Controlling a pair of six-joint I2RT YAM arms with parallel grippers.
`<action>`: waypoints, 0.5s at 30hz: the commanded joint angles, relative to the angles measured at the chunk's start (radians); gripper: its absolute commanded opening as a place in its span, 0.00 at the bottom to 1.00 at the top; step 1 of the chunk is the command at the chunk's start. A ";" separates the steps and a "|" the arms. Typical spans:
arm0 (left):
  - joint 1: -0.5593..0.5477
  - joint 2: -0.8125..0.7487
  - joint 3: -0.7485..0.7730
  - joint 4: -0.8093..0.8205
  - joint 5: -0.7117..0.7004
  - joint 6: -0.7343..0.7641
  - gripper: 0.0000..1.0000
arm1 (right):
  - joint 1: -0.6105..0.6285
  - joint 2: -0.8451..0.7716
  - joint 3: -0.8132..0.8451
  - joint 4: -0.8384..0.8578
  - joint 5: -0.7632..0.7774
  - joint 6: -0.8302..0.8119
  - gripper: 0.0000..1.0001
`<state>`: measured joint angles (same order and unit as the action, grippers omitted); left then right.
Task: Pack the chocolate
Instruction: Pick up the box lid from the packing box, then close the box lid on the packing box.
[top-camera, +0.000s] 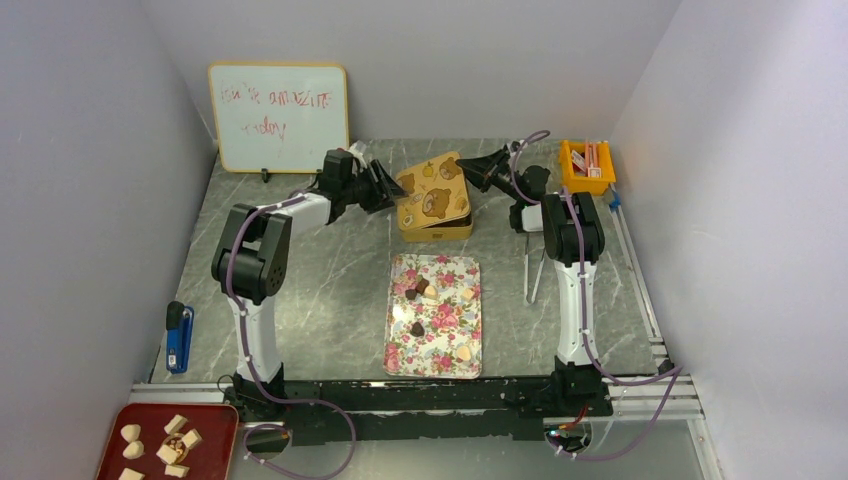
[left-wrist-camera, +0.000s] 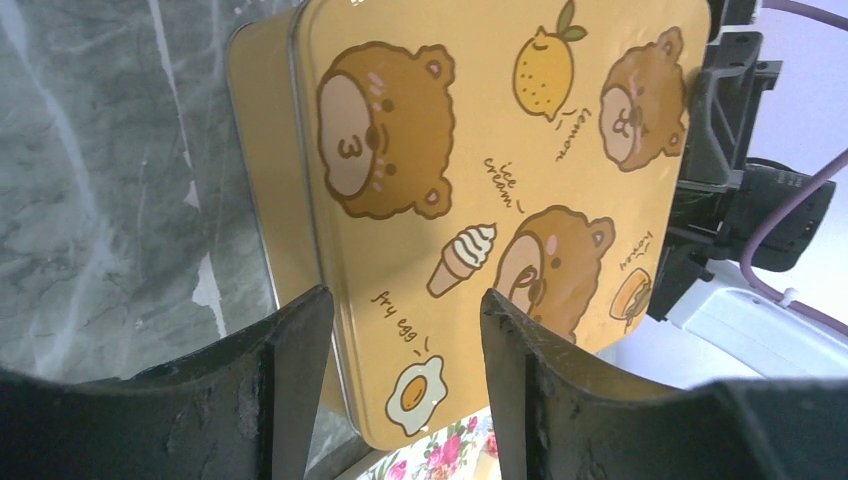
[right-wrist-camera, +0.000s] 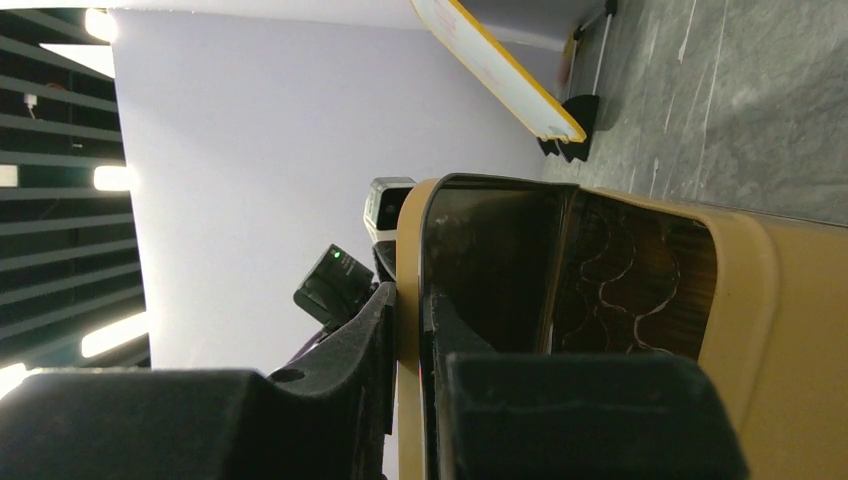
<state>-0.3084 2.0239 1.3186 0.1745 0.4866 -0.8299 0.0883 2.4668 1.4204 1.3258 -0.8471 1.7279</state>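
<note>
The chocolate (top-camera: 417, 328) lies scattered on a rectangular tray printed with pink roses (top-camera: 445, 345) at the middle of the grey marble-veined desk (top-camera: 320, 290). It is a handful of small pieces, some dark brown and rounded, others tan or cream, each lying apart from the rest except for two dark ones and a pale one close together near the far end. Just beyond the tray stands a shallow yellow metal tin (top-camera: 437, 231) with rounded corners. Its glossy lid with cartoon bears, a lemon, an ice-cream cone and a fried egg (left-wrist-camera: 480, 150) is tilted up off the tin. The right fingers (right-wrist-camera: 350, 350) are pinched closed on the lid's thin rim, and from that wrist the inside of the tin shows a dark brown liner with scalloped ridges (right-wrist-camera: 630, 290). The left fingers (left-wrist-camera: 290, 390), matte black and scuffed, stand apart at the tin's opposite side, with its near corner between them; whether they touch it I cannot tell. Farther out are a wood-framed whiteboard with red writing (top-camera: 280, 115), an orange plastic bin (top-camera: 587, 180), a blue tool (top-camera: 178, 338) and a red tray (top-camera: 210, 425) of pale beige blocky chunks (top-camera: 175, 425).
</note>
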 joint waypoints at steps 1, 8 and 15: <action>-0.003 -0.060 0.004 -0.022 -0.038 0.030 0.60 | -0.016 -0.014 0.016 0.036 0.003 -0.034 0.00; -0.003 -0.074 0.036 -0.142 -0.166 0.084 0.41 | -0.017 -0.010 0.024 0.031 -0.001 -0.034 0.00; -0.006 -0.031 0.095 -0.231 -0.215 0.115 0.22 | -0.018 0.000 0.029 0.029 -0.004 -0.033 0.00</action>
<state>-0.3084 2.0090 1.3647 -0.0151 0.3161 -0.7502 0.0826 2.4668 1.4208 1.3258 -0.8474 1.7279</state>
